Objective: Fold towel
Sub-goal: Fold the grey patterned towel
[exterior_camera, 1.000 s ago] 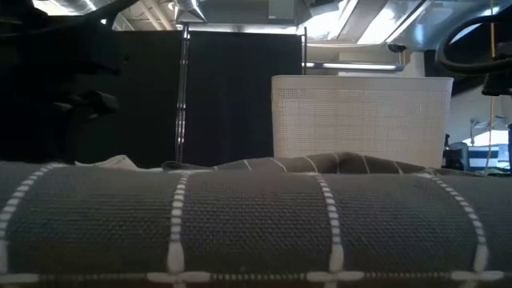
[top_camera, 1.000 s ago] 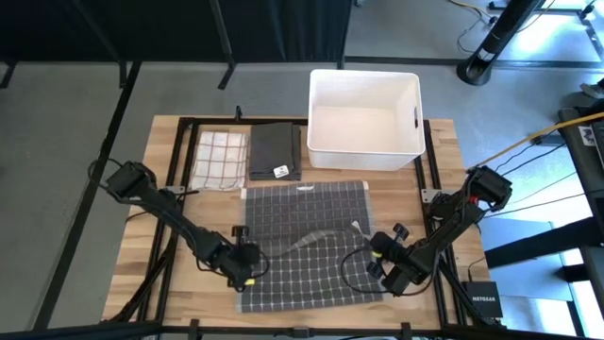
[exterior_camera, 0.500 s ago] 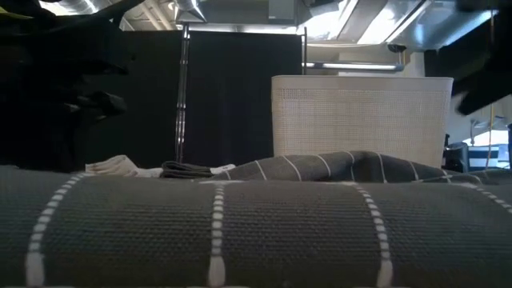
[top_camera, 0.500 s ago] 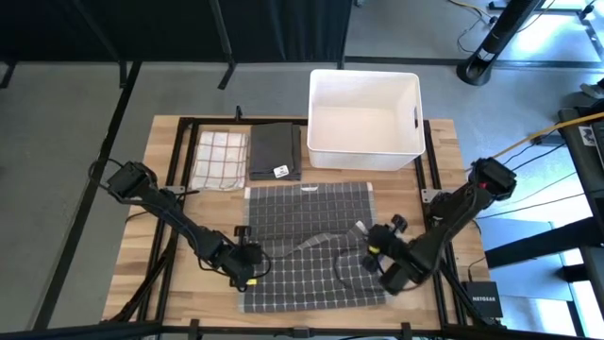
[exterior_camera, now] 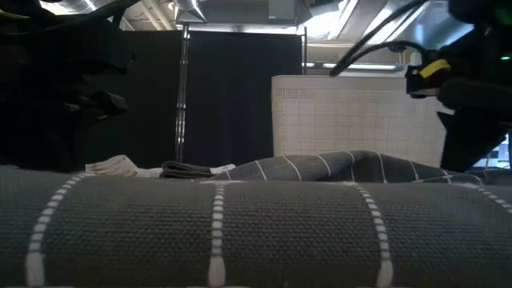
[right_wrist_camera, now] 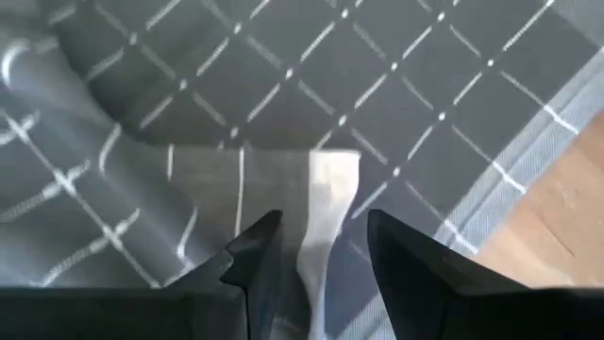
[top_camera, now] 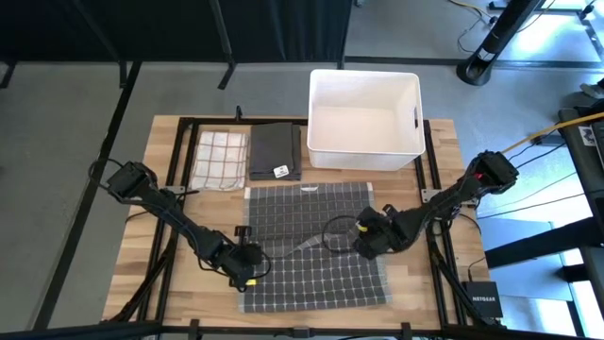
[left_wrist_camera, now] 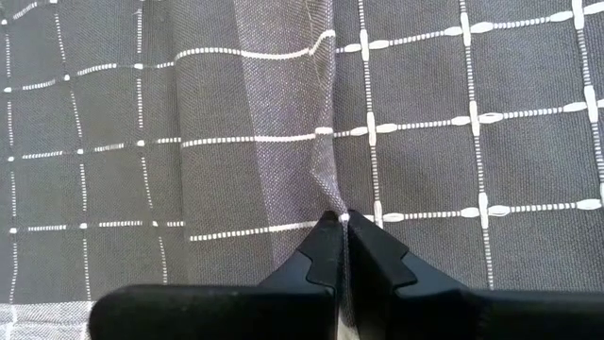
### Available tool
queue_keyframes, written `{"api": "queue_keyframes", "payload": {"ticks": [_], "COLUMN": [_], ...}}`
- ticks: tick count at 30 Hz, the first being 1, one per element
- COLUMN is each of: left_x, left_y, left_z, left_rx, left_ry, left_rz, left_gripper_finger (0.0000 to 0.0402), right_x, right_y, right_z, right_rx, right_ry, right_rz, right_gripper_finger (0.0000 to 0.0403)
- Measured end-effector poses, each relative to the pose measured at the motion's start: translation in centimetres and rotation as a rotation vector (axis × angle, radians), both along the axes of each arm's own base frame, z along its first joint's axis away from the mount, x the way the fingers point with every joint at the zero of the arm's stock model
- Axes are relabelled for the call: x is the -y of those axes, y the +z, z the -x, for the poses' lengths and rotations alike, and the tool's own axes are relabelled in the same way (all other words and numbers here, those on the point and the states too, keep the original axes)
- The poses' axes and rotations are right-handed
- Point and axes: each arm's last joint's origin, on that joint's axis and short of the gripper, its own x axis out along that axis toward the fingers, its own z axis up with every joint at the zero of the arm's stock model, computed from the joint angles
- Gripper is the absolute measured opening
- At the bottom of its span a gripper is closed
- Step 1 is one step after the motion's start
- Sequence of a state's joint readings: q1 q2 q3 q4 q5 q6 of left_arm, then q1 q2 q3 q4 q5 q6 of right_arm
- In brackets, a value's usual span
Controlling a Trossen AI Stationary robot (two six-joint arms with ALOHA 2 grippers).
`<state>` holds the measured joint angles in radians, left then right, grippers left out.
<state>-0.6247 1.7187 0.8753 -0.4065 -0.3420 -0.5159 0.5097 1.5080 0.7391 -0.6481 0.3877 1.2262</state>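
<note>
1. Your left claw [left_wrist_camera: 337,219] is pinched tight on a ridge of the gray towel [top_camera: 311,247], near its left edge.
2. Your right claw [right_wrist_camera: 321,236] is open — a pale towel corner sits between its fingers, not squeezed.
3. The towel lies mid-table — bare wood shows along its right edge.
4. The white bin [top_camera: 364,118] and two folded cloths [top_camera: 247,155] sit behind it.

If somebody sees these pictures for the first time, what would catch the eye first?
The grey towel with a white grid, spread on the wooden table, with both dark arms on it. The left gripper pinches a raised fold; the right gripper stands open over a pale corner. Behind sits a white plastic basket.
</note>
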Motion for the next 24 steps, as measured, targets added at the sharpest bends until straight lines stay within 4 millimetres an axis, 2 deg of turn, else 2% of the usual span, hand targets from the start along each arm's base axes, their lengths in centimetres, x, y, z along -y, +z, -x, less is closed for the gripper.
{"api": "queue_keyframes", "payload": {"ticks": [6,9,12,15,17,24], "left_x": [0.0,0.0,0.0,0.0,0.0,0.0], "left_y": [0.0,0.0,0.0,0.0,0.0,0.0], "left_z": [0.0,0.0,0.0,0.0,0.0,0.0], "left_rx": [0.000,0.000,0.000,-0.001,-0.001,-0.001], "left_ry": [0.004,0.005,0.006,0.006,0.006,0.007], "left_rz": [0.002,0.003,0.003,0.003,0.003,0.003], "left_gripper_finger": [0.0005,0.0005,0.0005,0.0005,0.0005,0.0005], "right_x": [1.4,1.5,1.5,1.3,1.1,0.0], "right_y": [-1.1,-1.6,-1.5,-1.0,-0.4,1.5], "right_z": [0.2,-0.1,-0.2,-0.6,-0.8,-0.1], "right_rx": [-0.047,0.005,0.009,0.003,-0.006,-0.053], "right_ry": [-0.002,0.037,0.057,0.087,0.109,0.148], "right_rz": [-0.117,-0.160,-0.139,-0.141,-0.149,-0.104], "right_gripper_finger": [0.0158,0.0142,0.0096,0.0031,0.0010,0.0038]}}
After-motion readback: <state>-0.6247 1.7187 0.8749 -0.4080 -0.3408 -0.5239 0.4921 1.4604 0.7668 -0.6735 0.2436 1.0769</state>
